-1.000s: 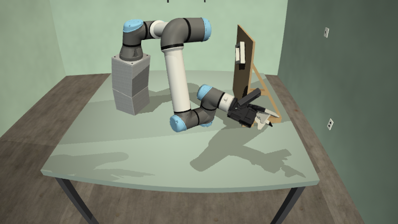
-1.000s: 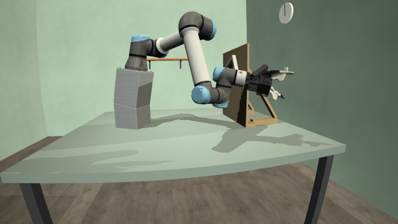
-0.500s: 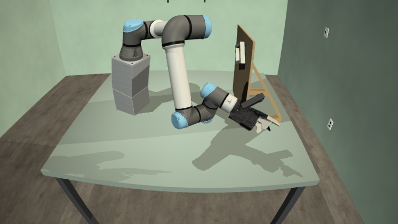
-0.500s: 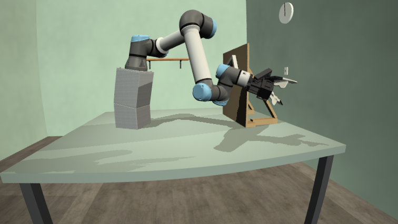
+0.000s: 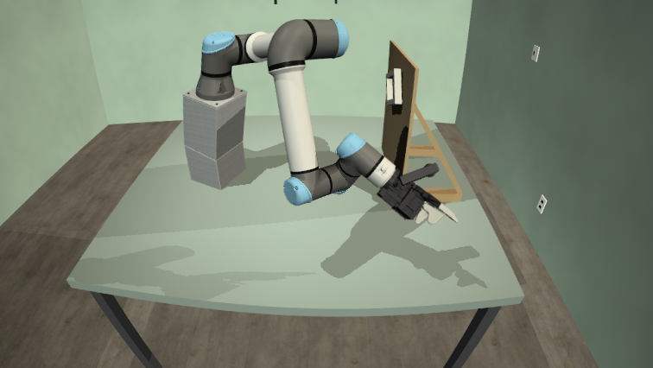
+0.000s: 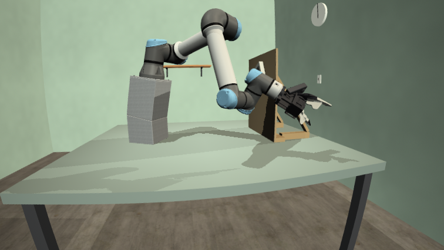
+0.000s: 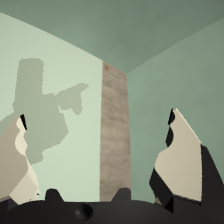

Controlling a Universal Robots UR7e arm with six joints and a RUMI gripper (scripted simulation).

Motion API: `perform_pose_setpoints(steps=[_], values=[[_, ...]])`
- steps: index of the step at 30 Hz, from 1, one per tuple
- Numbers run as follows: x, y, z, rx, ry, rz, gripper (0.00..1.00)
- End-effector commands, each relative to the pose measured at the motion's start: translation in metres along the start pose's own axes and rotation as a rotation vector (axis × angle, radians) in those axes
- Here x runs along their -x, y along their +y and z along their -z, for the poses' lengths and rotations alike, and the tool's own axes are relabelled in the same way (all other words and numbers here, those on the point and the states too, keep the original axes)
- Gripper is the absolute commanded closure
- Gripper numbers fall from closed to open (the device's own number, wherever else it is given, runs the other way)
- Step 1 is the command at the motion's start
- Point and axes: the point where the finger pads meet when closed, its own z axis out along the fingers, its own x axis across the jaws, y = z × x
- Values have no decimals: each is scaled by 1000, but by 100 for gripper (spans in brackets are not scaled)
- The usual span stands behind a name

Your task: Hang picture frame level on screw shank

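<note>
Claw (image 5: 437, 217) (image 6: 316, 112) (image 7: 96, 112) spread open with 2 pale fingers apart, picture frame (image 5: 397, 86) (image 6: 261, 67) against upright brown board (image 5: 402, 59) (image 6: 262, 119)

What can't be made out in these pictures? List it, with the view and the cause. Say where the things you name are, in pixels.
- Screw: not visible in the top or exterior view; how the picture frame (image 5: 397, 86) (image 6: 261, 67) is seated can't be told.
- Frame's lower part: hidden in the exterior view by the arm's blue-capped wrist joint (image 6: 253, 75).
- Gripper (image 5: 437, 213) (image 6: 313, 111) (image 7: 96, 112) base: cut off by the wrist view's bottom edge.
- Clock (image 6: 319, 14) markings: too small in the exterior view.
</note>
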Motion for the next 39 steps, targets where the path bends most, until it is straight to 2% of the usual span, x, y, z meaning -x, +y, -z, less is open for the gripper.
perform_pose_setpoints(steps=[1,5,7,15,22,39], values=[[13,6,-5,33,-53,-7,0],[27,11,-7,63,-104,-14,0],[27,11,-7,63,-104,-14,0],[53,21,-9,114,-191,-24,0],[70,27,-8,144,-247,-31,0],[84,31,-7,168,-292,-35,0]])
